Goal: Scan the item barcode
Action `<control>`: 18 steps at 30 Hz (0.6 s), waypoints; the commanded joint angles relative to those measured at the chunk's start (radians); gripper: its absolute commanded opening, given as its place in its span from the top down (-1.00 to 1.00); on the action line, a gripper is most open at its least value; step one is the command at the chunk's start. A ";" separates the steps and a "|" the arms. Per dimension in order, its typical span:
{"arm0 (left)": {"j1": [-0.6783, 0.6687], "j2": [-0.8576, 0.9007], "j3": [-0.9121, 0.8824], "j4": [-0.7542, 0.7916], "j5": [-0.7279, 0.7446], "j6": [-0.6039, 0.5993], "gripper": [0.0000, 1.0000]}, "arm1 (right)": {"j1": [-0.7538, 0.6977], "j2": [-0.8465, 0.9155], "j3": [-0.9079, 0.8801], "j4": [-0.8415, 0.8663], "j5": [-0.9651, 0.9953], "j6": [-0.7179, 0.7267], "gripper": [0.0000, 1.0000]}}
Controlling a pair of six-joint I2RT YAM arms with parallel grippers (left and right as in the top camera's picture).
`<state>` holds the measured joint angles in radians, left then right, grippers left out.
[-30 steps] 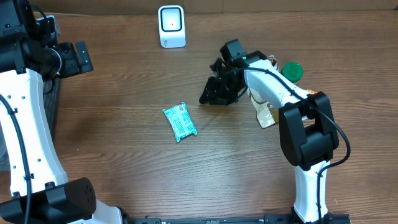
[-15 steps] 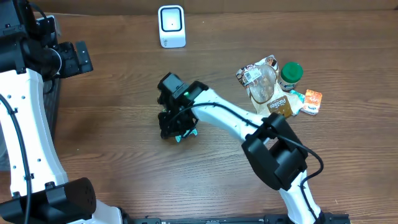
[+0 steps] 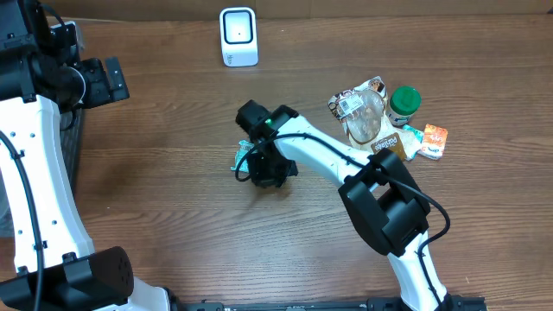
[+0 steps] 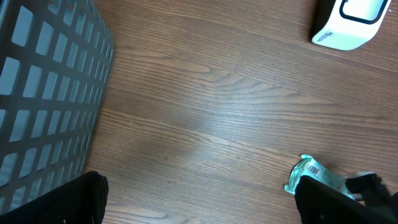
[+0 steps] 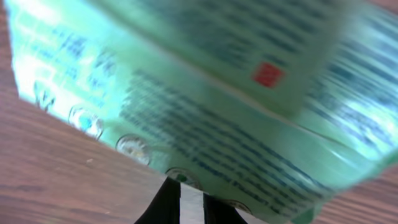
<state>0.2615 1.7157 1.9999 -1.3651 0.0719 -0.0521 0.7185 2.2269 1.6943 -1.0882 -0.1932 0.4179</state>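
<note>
Right hand (image 3: 264,168) sits low on the desk (image 3: 173,190) right over the teal packet (image 3: 241,155). Only the packet's one end pokes out on the side away from the arm, the rest is hidden under the hand. In the right wrist view the packet (image 5: 211,93) fills the frame, blurred and hard against the camera, so the hand reads as clenched on it, though the fingers themselves barely show. The left wrist view catches that free end (image 4: 309,176) with a white barcode strip facing up. The packet's long axis can't be made out with the hand on top. Key relation: the scanner (image 3: 238,36) stands at the far edge of the desk, well apart from the packet, straight back and a little to the robot's left. The carry would go back toward it, and the barcode probably needs turning to face the scanner window. The right arm is clearly the nearer one. The left hand (image 3: 111,79) is spread wide, empty, parked far off by the basket (image 4: 43,93). The other groceries (image 3: 380,121) are off to the right, not in the way.
</note>
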 commanded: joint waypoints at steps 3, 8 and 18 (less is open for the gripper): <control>-0.007 -0.003 0.011 0.001 0.006 -0.007 -0.99 | -0.069 -0.095 0.016 -0.006 -0.013 -0.083 0.75; -0.007 -0.003 0.011 0.001 0.006 -0.007 -0.99 | -0.154 -0.179 0.016 -0.018 -0.101 -0.151 0.11; -0.008 -0.003 0.011 0.001 0.006 -0.007 -0.99 | -0.298 -0.122 -0.064 0.097 -0.370 -0.237 -0.12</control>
<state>0.2615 1.7157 1.9999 -1.3651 0.0719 -0.0521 0.4129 2.0731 1.6802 -1.0195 -0.4442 0.2222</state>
